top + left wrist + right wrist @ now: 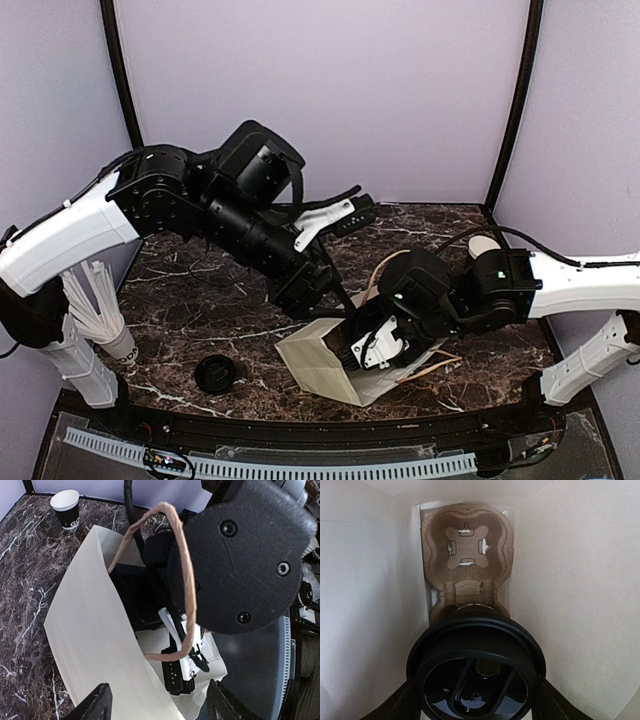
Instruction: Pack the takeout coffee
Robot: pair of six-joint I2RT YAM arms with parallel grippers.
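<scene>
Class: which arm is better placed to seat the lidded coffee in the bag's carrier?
Right. The right tool holds the lidded cup inside the paper bag, facing the carrier; the left tool is open outside it.

Soft, even light; glare on the takeout coffee (476, 680) lid; wrist views bulge, edges blurred

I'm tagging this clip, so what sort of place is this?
Probably a robot lab booth staged as a coffee counter: two arms at a marble-look table, plain lilac walls close around, and a paper bag with a lidded cup inside.
</scene>
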